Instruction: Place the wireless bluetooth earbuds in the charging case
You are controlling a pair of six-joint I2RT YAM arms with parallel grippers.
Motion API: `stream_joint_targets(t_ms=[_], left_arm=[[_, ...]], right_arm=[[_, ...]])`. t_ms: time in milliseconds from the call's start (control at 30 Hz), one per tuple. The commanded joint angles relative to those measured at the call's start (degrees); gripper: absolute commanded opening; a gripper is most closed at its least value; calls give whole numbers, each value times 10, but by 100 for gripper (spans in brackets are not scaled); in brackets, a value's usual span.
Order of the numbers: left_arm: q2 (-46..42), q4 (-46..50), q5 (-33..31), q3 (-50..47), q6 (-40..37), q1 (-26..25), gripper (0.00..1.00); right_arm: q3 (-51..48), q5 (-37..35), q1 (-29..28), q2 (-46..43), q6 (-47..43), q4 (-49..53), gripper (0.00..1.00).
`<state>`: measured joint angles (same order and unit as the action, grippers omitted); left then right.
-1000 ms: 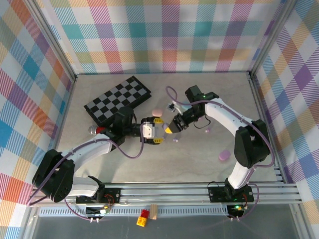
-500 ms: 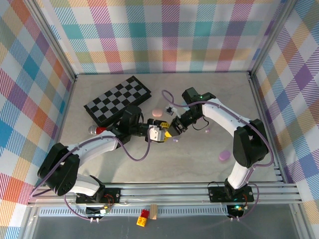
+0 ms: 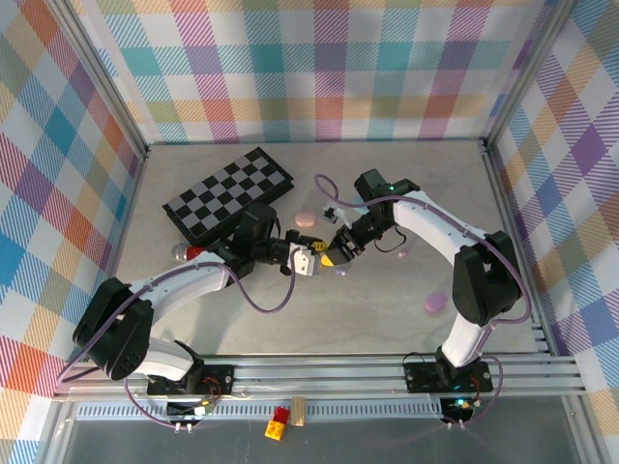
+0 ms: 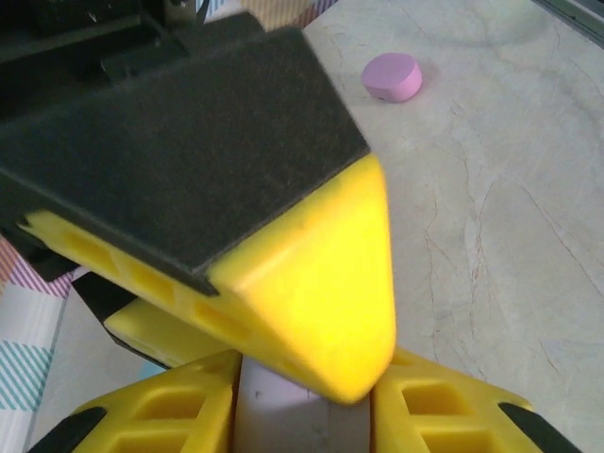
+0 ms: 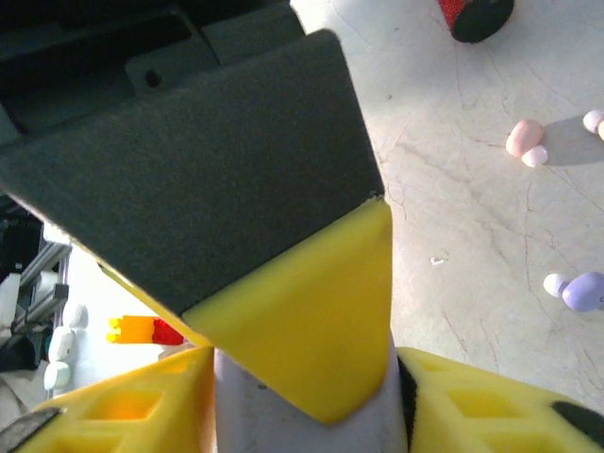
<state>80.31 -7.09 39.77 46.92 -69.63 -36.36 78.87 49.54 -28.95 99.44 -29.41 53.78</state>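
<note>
One checkerboard [image 3: 229,193]. Two oval cases lie on the table, a pink case [image 3: 306,217] and a purple case [image 3: 435,304]. Three loose earbuds [image 5: 525,140] (one cut by the frame edge) lie near the right gripper [image 3: 334,251], apart from it. The left gripper [image 3: 310,260] is pinched onto a pale lilac piece [image 4: 274,406]. The right's fingers stand either side of it; whether they clamp, I cannot tell.
</note>
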Motion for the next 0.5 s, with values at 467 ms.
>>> stream_joint_targets(t_ms=[467], left_arm=[[-29,78,70,55,365,28,14]], right_arm=[[-162,-74,14,-206,-12,-279,71]])
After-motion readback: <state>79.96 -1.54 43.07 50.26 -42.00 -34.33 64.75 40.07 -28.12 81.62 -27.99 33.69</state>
